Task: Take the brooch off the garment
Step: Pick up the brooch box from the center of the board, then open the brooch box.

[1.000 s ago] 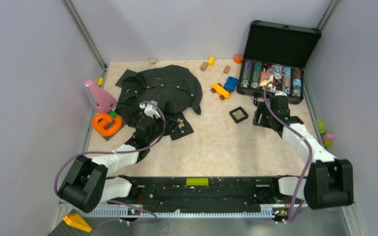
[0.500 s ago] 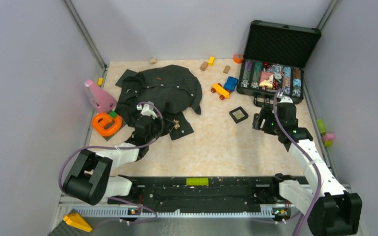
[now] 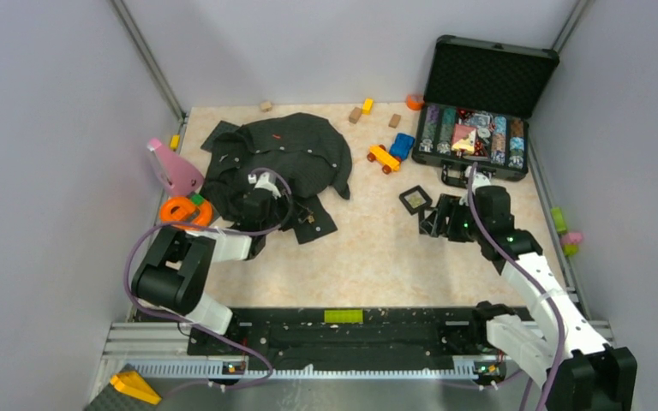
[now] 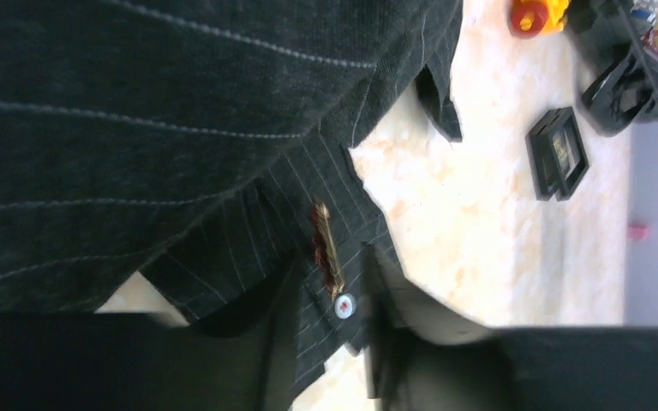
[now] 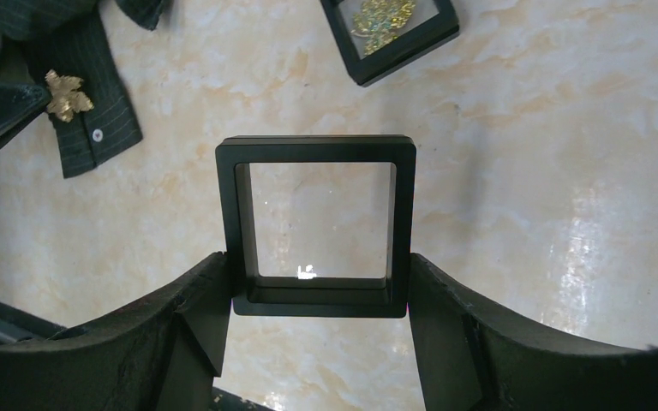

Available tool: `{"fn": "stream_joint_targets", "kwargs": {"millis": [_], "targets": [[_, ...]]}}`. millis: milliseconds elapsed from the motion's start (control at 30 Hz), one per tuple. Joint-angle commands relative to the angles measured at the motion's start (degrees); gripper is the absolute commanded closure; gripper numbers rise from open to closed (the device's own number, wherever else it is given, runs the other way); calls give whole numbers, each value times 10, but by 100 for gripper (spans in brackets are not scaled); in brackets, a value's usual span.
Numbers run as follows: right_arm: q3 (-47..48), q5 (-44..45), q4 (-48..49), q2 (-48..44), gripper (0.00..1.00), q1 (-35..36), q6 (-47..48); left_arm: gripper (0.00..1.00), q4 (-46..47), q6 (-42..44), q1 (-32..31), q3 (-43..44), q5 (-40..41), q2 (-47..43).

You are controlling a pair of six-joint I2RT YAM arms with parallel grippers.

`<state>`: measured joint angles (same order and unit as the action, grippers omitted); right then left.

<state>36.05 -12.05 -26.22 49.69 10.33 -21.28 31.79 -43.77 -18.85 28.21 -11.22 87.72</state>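
Observation:
The garment is a dark pinstriped shirt, crumpled at the back left of the table. Its cuff lies flat on the table with the gold brooch pinned to it. In the left wrist view the brooch sits just above a white button. My left gripper is low at that cuff. Its jaws stand slightly apart, open, with the cuff cloth between them. My right gripper is shut on an empty black square box with a clear window, held above the table right of the cuff.
A second black box with a gold ornament inside lies near the right gripper. An open case of chips stands at the back right. Toy cars, wooden blocks, a pink object and an orange ring are scattered around.
The right arm has carried the empty box leftward from beside the case toward the table's middle. The left arm's elbow swung in; its jaws parted a little at the cuff.

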Motion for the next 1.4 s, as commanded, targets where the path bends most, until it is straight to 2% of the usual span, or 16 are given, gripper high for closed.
{"fn": "stream_joint_targets", "kwargs": {"millis": [0,33,67,167,300,400,500,600,700,900,1167,1367], "targets": [[10,-11,20,7,48,38,-7,32,-77,45,4,45,-44,-19],[15,-11,18,14,48,47,-6,12,-100,54,4,43,-32,-40],[17,-10,18,18,48,57,-6,8,-122,62,4,42,-17,-64],[25,-22,29,30,48,81,-4,5,-231,86,4,53,23,-140],[17,-124,91,35,53,98,-3,3,-289,100,-2,44,2,-252],[15,-171,137,43,54,134,9,3,-230,58,-15,12,-86,-307],[16,-211,182,60,55,168,9,2,-86,-18,-52,-22,-171,-313],[14,-255,237,78,55,183,-20,2,33,-55,-111,-32,-180,-297],[15,-258,282,81,56,191,-54,2,70,-39,-166,-22,-153,-285],[31,-236,271,80,56,195,-80,7,66,-32,-185,-1,-140,-256],[32,-227,271,73,57,196,-91,29,89,-41,-197,14,-153,-214],[31,-228,270,74,57,199,-91,33,90,-45,-204,23,-157,-197]]}}
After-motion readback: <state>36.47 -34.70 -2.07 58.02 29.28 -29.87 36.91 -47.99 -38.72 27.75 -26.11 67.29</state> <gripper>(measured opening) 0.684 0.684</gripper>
